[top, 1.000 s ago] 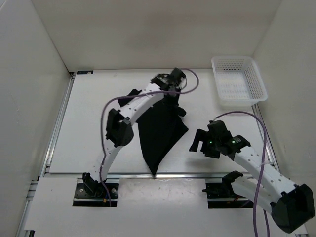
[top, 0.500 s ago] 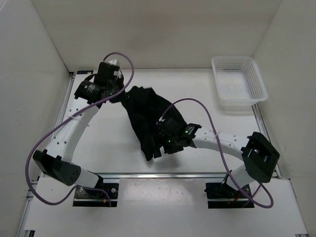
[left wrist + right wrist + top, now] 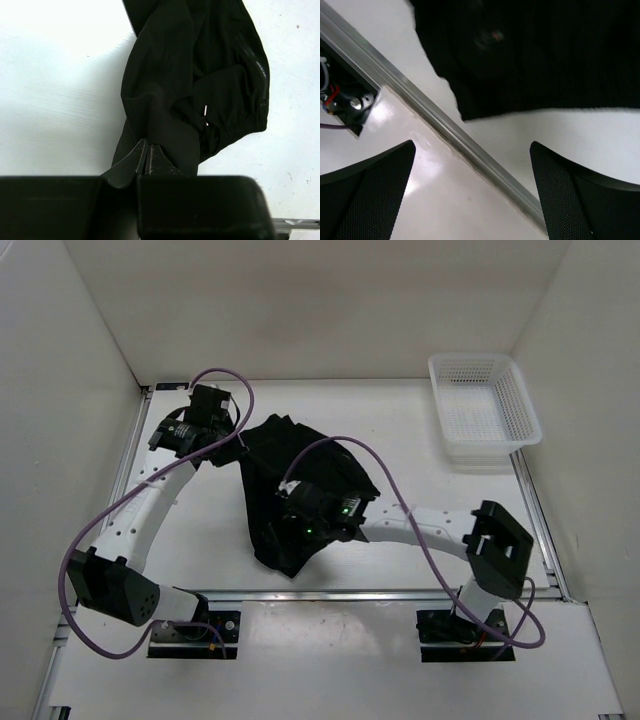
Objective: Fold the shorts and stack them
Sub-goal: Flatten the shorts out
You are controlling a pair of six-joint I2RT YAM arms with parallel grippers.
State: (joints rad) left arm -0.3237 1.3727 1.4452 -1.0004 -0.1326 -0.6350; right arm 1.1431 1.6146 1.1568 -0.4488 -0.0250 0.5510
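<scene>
The black shorts (image 3: 310,465) lie bunched on the white table, running from the far left down to a point near the front edge. My left gripper (image 3: 232,435) is at the shorts' far left corner. In the left wrist view it (image 3: 147,155) is shut on a fold of the shorts (image 3: 200,75). My right gripper (image 3: 278,540) hovers over the shorts' near end. In the right wrist view it (image 3: 472,145) is open wide and empty, with the shorts' near corner (image 3: 530,50) just beyond its fingers.
A white mesh basket (image 3: 483,405) stands at the far right of the table. A metal rail (image 3: 330,592) runs along the table's front edge and shows below the right gripper (image 3: 470,150). White walls close in the left, right and back.
My left gripper swung from the far middle to the far left, dragging the shorts leftward. My right arm reached from the right side across to the shorts' near end.
</scene>
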